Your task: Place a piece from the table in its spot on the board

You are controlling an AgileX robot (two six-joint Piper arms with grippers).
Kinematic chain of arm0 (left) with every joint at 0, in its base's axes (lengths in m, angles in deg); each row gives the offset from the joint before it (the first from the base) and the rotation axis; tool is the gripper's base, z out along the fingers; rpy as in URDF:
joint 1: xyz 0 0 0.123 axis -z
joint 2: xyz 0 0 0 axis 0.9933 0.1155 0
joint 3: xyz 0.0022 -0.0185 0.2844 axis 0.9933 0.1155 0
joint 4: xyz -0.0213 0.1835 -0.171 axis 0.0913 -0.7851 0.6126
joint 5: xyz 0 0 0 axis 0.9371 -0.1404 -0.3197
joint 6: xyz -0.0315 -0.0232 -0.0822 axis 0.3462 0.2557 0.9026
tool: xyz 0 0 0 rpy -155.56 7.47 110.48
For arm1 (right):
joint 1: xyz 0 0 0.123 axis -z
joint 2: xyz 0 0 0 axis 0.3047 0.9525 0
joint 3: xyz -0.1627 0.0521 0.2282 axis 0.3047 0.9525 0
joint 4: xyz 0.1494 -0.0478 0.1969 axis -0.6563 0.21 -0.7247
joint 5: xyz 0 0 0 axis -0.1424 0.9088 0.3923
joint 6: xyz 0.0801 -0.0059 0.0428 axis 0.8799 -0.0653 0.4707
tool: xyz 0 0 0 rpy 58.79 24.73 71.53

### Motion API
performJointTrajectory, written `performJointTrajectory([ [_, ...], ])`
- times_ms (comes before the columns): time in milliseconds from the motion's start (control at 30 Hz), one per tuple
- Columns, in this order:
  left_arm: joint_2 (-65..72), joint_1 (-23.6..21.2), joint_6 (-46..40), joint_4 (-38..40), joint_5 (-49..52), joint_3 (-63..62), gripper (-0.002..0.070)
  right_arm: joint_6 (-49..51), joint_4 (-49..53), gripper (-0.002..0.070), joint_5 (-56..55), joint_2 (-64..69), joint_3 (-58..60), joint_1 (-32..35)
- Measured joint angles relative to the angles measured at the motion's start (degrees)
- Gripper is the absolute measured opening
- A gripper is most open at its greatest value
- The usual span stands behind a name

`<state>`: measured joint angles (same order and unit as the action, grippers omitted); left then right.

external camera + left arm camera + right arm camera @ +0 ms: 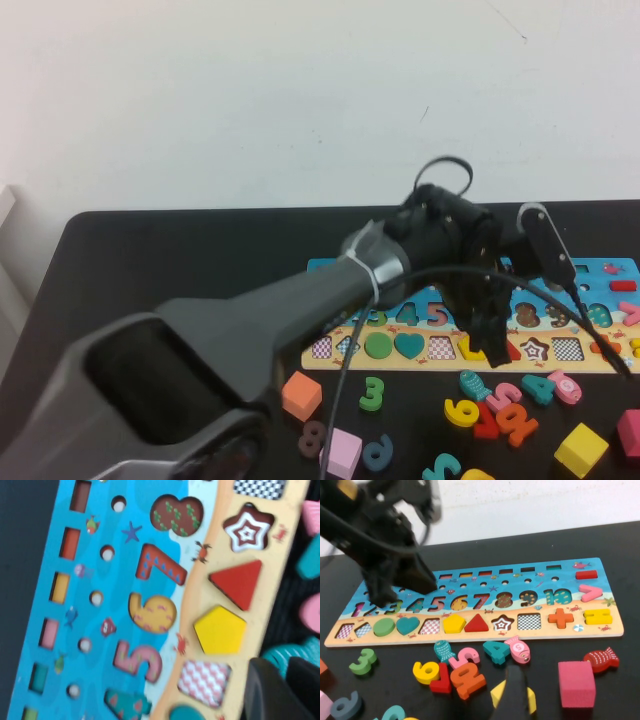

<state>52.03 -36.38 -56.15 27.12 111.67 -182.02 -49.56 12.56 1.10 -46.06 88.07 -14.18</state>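
Seating looks done: pentagon [220, 630] sits flush in board [125, 510] slot. Left gripper [490, 345] over it, jaws can't tell. Right gripper [516, 690] hangs back, unclear too. Next: lift clear.

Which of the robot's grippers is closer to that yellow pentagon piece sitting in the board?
The left. The left gripper hovers right over the board beside the yellow pentagon; the right gripper hangs back over the loose pieces in front of the board.
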Motion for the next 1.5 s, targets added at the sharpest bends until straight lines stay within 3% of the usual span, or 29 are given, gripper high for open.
performJointTrajectory([
  [167,-8.1,0.0,0.5,0.3,-1.8,8.2,0.0009,0.0,0.0,0.0593,0.0,0.0,0.0,0.0],
  [667,-50.4,-0.1,3.8,2.5,-23.2,55.5,0.0000,0.0,0.0,0.0593,0.0,0.0,0.0,0.0],
  [933,-74.5,-0.3,7.8,7.9,-27.5,76.3,0.0000,0.0,0.0,0.0593,0.0,0.0,0.0,0.0],
  [1133,-89.4,-1.5,7.8,7.4,-25.2,81.9,0.0000,0.0,0.0,0.0593,0.0,0.0,0.0,0.0],
  [1300,-98.4,-1.5,10.3,0.5,-21.1,82.3,0.0000,0.0,0.0,0.0593,0.0,0.0,0.0,0.0],
  [1500,-105.7,-3.2,31.7,-12.9,-9.4,82.4,0.0000,0.0,0.0,0.0593,0.0,0.0,0.0,0.0],
])
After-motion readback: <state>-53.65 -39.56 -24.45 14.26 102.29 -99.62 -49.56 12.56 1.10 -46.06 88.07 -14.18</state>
